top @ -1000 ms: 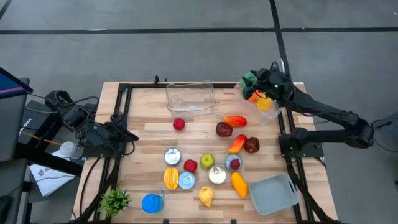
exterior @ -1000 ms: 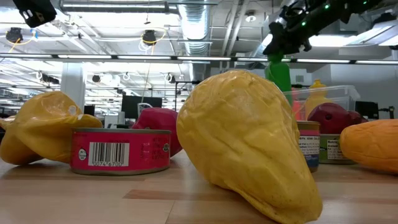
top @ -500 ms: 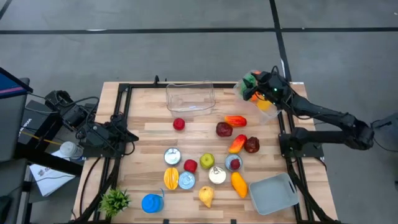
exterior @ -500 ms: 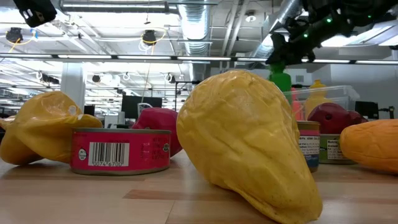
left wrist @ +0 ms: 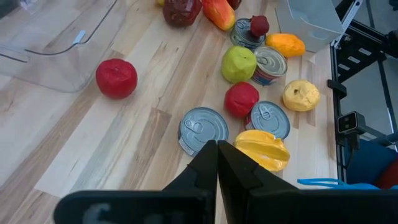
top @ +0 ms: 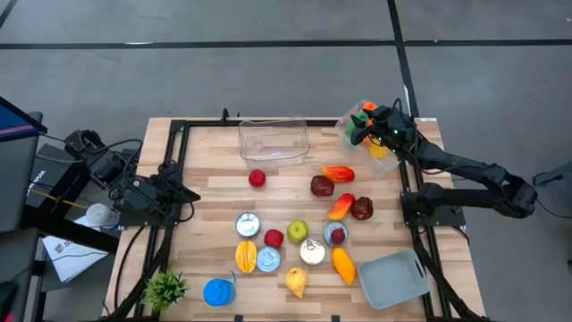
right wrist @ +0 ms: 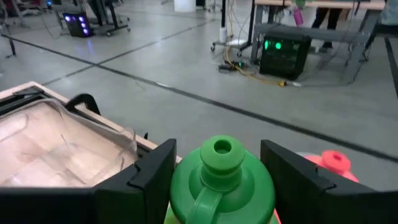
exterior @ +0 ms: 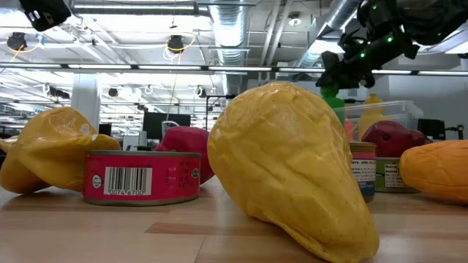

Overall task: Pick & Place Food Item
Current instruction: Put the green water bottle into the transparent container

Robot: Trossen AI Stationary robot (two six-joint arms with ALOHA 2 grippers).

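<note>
I see my right pincer [top: 360, 122] at the far right corner of the wooden tabletop [top: 206, 188], pinching a green squeeze bottle [right wrist: 219, 180] between its two dark fingers [right wrist: 144, 174]. The bottle's nozzle cap points toward the wrist camera. From above, the bottle sits over a small clear bin [top: 384, 159] that holds yellow and orange items. In the low view the same bottle [exterior: 335, 98] hangs upright below the arm, above that bin. In the wrist view a red cap [right wrist: 336, 163] shows just beside the bottle.

My left pincer [left wrist: 217, 163] is pressed together and holds nothing. It waits over the left edge of the tabletop, pointing toward the food in the middle.

A large clear container [top: 273, 139] sits at the far middle of the tabletop. Just near of it lies a red tomato [top: 257, 179]. To the right lie an orange-red pepper [top: 338, 173], a dark red fruit [top: 322, 186] and another dark red fruit [top: 362, 208]. Nearer are four silver cans [top: 248, 224], a green apple [top: 298, 233], a small red fruit [top: 273, 238], a yellow star fruit [top: 246, 256], a yellow pear [top: 296, 283] and an orange fruit [top: 343, 265]. A grey tray [top: 391, 277] lies at the near right corner. A blue lid [top: 218, 292] and a small green plant [top: 166, 288] sit at the near left.
</note>
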